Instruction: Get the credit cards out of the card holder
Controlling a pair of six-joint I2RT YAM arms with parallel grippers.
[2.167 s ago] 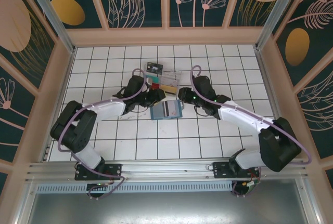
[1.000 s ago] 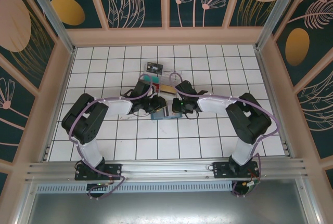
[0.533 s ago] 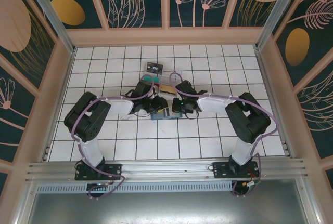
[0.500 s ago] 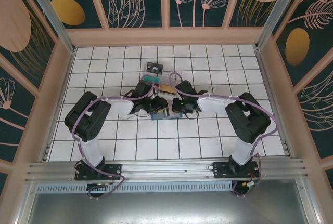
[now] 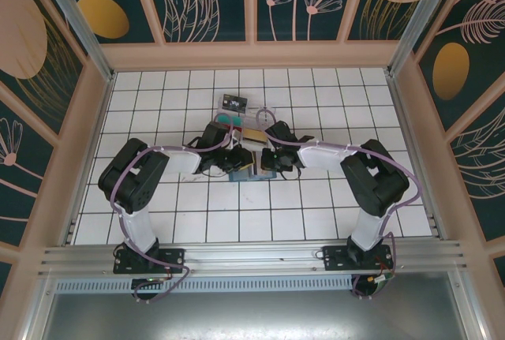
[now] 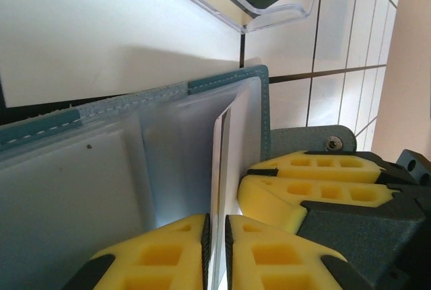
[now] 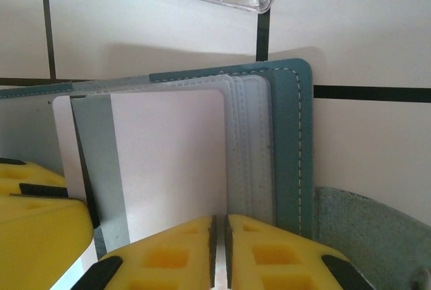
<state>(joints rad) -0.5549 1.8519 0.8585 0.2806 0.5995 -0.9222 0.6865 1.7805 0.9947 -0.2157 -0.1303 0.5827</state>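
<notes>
Card holder (image 7: 289,149) flat, long axis left-right, card (image 6: 217,169) pinched edge-on

"What's sitting on that white-tiled bench (image 5: 316,214)?"

"A teal card holder (image 5: 241,172) lying open in the middle, a clear tray (image 5: 251,128) just behind it, a small black card (image 5: 234,102) farther back."

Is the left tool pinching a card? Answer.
Yes, the left tool grips a thin card edge-on, standing up from the holder.
</notes>
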